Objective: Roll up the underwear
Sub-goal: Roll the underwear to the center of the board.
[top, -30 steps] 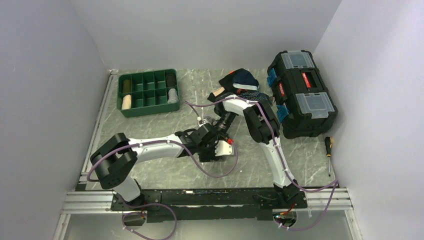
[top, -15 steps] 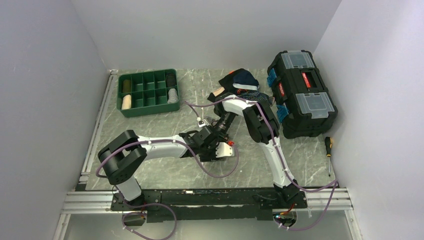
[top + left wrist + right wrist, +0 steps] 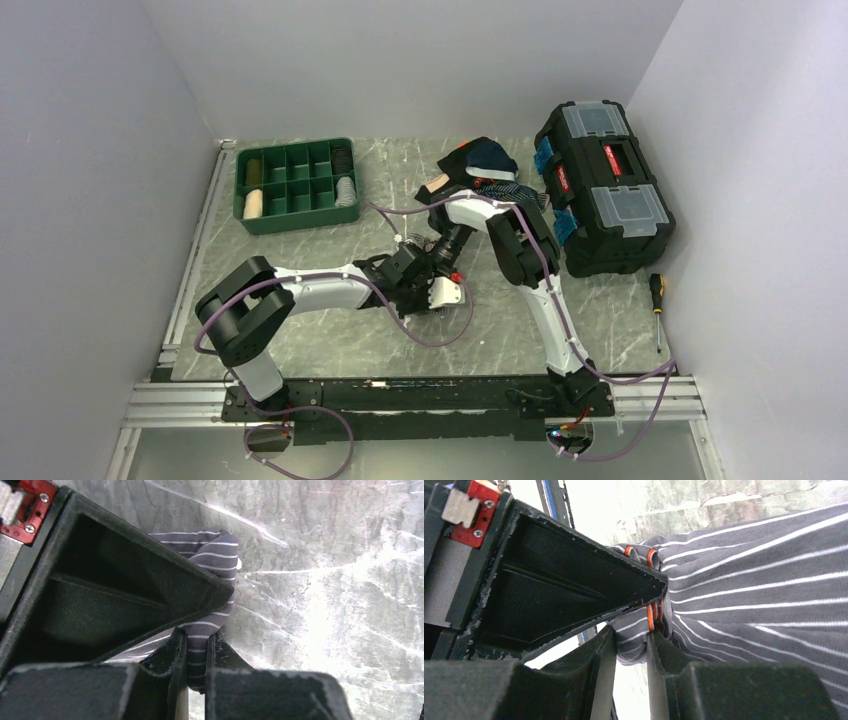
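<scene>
Both the left gripper (image 3: 197,647) and the right gripper (image 3: 650,630) are clenched on folds of the grey striped underwear (image 3: 749,590), probably to hold its edge taut for rolling.

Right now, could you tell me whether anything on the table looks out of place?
A screwdriver lies loose by the right wall, outside the black toolbox, unrelated to the clothes. The grey striped underwear is bunched between the left gripper and right gripper, both pinching it.
</scene>
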Controlling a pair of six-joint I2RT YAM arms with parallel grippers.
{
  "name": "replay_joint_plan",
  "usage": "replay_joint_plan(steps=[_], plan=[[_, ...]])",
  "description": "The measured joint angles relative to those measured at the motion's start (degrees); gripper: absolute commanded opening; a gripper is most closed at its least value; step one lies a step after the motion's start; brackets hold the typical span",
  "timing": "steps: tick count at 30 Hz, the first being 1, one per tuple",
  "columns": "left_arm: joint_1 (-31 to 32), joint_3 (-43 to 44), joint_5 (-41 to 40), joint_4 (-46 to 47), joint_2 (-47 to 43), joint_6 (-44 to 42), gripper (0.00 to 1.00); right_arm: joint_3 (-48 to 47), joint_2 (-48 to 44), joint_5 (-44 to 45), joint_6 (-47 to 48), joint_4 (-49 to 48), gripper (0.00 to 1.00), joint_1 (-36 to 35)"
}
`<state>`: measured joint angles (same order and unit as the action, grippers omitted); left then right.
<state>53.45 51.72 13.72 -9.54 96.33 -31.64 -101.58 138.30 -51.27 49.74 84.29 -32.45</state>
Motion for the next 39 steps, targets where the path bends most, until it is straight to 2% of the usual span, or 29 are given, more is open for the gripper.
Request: replay_joint_plan(steps=[5, 12, 21, 26, 31, 39], plan=[[-1.5, -0.7, 3.5, 1.4, 0.0, 0.0, 0.0, 2.6, -3.4, 1.0, -1.1, -2.5, 0.46, 0.0], [-2.2, -1.4, 6.7, 3.3, 0.2, 0.1, 0.0, 7.0, -11.1, 4.8, -2.3, -8.0, 0.59, 0.7], [-3.7, -1.4, 9.9, 3.8, 0.6, 1.0, 0.0, 8.8, -16.9, 7.6, -2.8, -9.7, 0.6, 4.5], [-6.6, 0.3, 15.2, 2.2, 2.1, 2.1, 0.0, 11.7, -21.2, 8.5, -3.7, -11.1, 0.59, 8.8], [-12.0, 6.4, 25.4, -4.3, 7.3, 4.3, 0.0, 17.2, -27.0, 9.2, -5.9, -14.9, 0.58, 12.4], [-19.1, 21.2, 42.4, -21.7, 20.9, 4.9, 0.0, 26.7, -37.5, 10.2, -11.0, -24.6, 0.59, 13.9]])
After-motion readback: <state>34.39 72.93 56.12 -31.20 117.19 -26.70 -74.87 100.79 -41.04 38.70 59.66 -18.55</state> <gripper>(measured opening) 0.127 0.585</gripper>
